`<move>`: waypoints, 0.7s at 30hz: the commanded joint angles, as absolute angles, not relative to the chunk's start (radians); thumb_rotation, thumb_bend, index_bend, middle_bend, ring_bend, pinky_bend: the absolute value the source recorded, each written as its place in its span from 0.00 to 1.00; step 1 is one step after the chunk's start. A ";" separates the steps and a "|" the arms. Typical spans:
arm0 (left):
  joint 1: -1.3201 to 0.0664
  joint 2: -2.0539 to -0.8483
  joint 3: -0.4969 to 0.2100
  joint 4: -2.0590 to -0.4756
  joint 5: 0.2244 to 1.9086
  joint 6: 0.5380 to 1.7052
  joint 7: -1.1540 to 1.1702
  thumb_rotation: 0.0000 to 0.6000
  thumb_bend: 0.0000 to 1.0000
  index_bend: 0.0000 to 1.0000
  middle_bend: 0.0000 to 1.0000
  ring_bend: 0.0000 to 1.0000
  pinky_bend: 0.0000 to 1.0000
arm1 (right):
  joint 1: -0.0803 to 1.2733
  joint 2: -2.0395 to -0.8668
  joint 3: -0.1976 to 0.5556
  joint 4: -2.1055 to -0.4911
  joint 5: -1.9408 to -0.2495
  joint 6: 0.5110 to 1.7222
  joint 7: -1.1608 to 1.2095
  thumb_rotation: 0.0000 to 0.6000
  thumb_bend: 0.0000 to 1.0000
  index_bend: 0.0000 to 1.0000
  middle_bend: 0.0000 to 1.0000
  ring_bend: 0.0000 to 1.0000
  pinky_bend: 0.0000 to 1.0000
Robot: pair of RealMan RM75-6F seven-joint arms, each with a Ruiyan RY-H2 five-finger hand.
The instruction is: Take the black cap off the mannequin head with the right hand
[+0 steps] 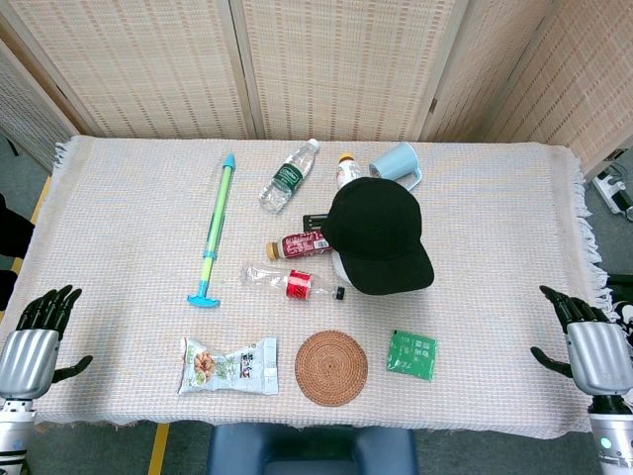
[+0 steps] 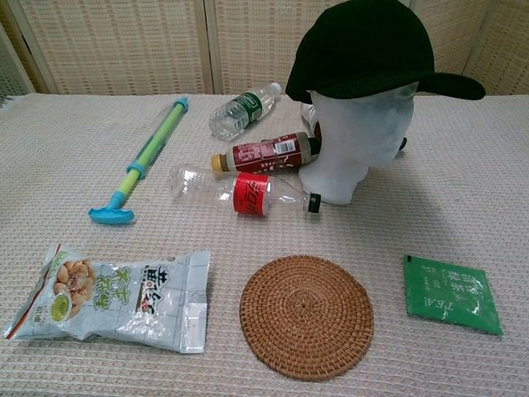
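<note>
The black cap (image 1: 378, 235) (image 2: 366, 47) sits on the white mannequin head (image 2: 354, 136), right of the table's middle, with its brim pointing toward the front right. My right hand (image 1: 587, 345) hovers above the table's right front edge, well apart from the cap, its fingers spread and nothing in it. At the left front edge my left hand (image 1: 36, 340) hovers the same way, fingers apart and holding nothing. Neither hand shows in the chest view.
Beside the head lie a red-label bottle (image 2: 263, 155) and a clear cola bottle (image 2: 244, 191). Behind it are a water bottle (image 1: 288, 176), an orange-capped bottle (image 1: 346, 168) and a blue cup (image 1: 397, 164). In front lie a rattan coaster (image 1: 331, 367), a green tea packet (image 1: 411, 354), a snack bag (image 1: 229, 365) and a green-blue pump (image 1: 215, 229).
</note>
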State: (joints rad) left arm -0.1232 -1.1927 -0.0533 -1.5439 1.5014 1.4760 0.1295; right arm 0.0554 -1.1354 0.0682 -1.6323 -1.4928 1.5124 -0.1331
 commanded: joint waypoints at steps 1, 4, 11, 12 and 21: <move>-0.125 -1.192 -0.050 -1.547 1.495 1.468 0.134 1.00 0.11 0.06 0.11 0.10 0.16 | 0.059 -1.140 0.065 -1.631 -1.491 1.502 -0.132 1.00 0.04 0.16 0.26 0.26 0.37; -0.124 -1.192 -0.049 -1.547 1.497 1.470 0.134 1.00 0.11 0.06 0.11 0.10 0.16 | 0.064 -1.144 0.061 -1.629 -1.496 1.490 -0.131 1.00 0.04 0.16 0.26 0.27 0.37; -0.118 -1.186 -0.046 -1.550 1.501 1.480 0.127 1.00 0.11 0.06 0.11 0.10 0.16 | 0.074 -1.149 0.062 -1.625 -1.533 1.503 -0.109 1.00 0.04 0.18 0.28 0.26 0.37; -0.118 -1.185 -0.046 -1.551 1.501 1.480 0.126 1.00 0.11 0.06 0.11 0.10 0.16 | 0.076 -1.148 0.065 -1.625 -1.538 1.507 -0.106 1.00 0.04 0.18 0.28 0.26 0.37; -0.118 -1.176 -0.041 -1.558 1.516 1.486 0.121 1.00 0.11 0.06 0.11 0.10 0.16 | 0.169 -1.158 0.135 -1.679 -1.605 1.496 -0.099 1.00 0.05 0.29 0.38 0.26 0.37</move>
